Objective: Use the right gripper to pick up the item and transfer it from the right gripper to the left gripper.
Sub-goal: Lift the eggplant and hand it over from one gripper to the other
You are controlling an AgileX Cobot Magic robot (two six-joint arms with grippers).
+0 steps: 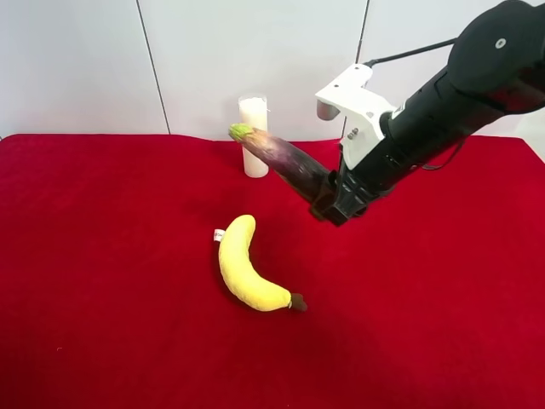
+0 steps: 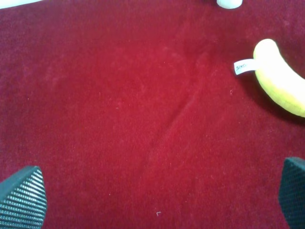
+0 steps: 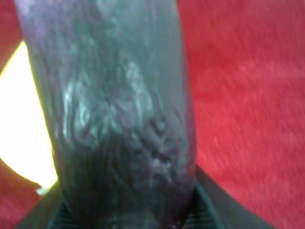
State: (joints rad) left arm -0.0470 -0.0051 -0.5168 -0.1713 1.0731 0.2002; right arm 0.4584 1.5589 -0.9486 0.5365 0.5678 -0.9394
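Note:
The item, a dark purple toy eggplant (image 1: 281,158) with a yellow-green stem end, hangs tilted above the red cloth. My right gripper (image 1: 328,204), on the arm with the white bracket, is shut on its thick end. In the right wrist view the eggplant (image 3: 119,109) fills the frame and rises out of the right gripper (image 3: 128,214). In the left wrist view my left gripper (image 2: 157,195) stands open over bare red cloth with nothing between its fingertips (image 2: 24,198). The left arm is out of the exterior high view.
A yellow plush banana (image 1: 247,268) lies on the red cloth (image 1: 102,273) below the eggplant and shows in both wrist views (image 2: 279,76) (image 3: 19,129). A white pillar candle (image 1: 254,136) stands behind the eggplant's stem, its base (image 2: 229,3) at the left wrist view's edge.

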